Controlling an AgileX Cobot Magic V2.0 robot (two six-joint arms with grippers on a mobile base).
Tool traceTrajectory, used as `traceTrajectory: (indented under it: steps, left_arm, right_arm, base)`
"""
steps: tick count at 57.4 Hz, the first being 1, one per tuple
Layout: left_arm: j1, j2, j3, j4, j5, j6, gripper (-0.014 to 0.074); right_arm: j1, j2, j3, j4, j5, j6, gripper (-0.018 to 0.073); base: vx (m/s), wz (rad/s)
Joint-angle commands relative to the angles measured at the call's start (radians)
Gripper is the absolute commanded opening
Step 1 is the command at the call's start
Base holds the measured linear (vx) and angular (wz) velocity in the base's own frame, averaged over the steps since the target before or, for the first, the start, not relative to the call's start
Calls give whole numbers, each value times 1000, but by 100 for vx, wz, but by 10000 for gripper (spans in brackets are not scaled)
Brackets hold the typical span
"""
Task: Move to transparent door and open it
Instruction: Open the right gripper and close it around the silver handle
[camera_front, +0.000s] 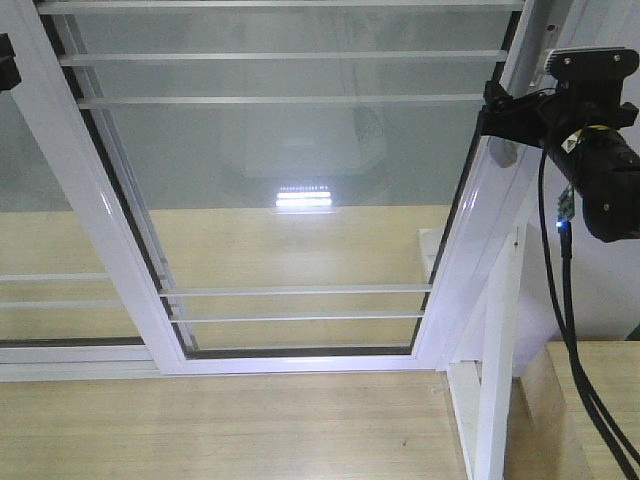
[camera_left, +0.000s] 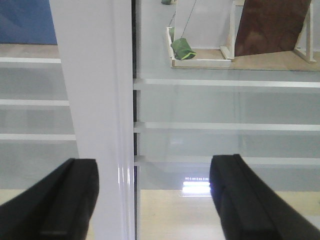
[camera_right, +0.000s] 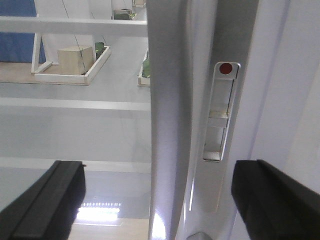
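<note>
The transparent door (camera_front: 300, 190) fills the front view: clear glass, white frame, thin horizontal white bars. My right gripper (camera_front: 494, 112) is up against its right stile (camera_front: 470, 250). In the right wrist view the right gripper (camera_right: 160, 200) is open and empty. That stile (camera_right: 172, 125) stands between the fingers (camera_right: 47, 205), with a recessed latch with a red dot (camera_right: 220, 112) and a grey metal tip (camera_right: 200, 236) below it. My left gripper (camera_left: 155, 200) is open and empty, astride a white stile (camera_left: 97, 100). Only a black bit of it (camera_front: 6, 60) shows at the far left.
A second white-framed glass panel (camera_front: 40, 250) overlaps on the left. A white post (camera_front: 497, 380) and a wooden ledge (camera_front: 600, 400) stand at the right. Behind the glass are a wooden floor (camera_front: 250, 240), white trays with green items (camera_left: 200, 57) and a brown board (camera_left: 270, 25).
</note>
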Motion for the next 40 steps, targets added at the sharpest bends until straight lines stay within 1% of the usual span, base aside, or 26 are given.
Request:
traceTrajectory:
  steps: [1, 16, 33, 40]
  left_arm:
    - [-6, -25, -38, -1, -78, -5, 566]
    - [-6, -25, -38, -1, -78, -5, 566]
    - [-6, -25, -38, -1, -78, -5, 566]
    - [-6, -25, -38, -1, -76, -5, 566]
  right_arm:
    - [-3, -21, -32, 2, -149, -21, 614]
    - [-3, 32, -37, 6, -230, -21, 594]
    - [-3, 75, -159, 6, -164, -22, 593]
    - [-3, 83, -185, 5, -141, -23, 590]
  base:
    - [0, 0]
    - [0, 0]
    - [0, 0]
    - [0, 0]
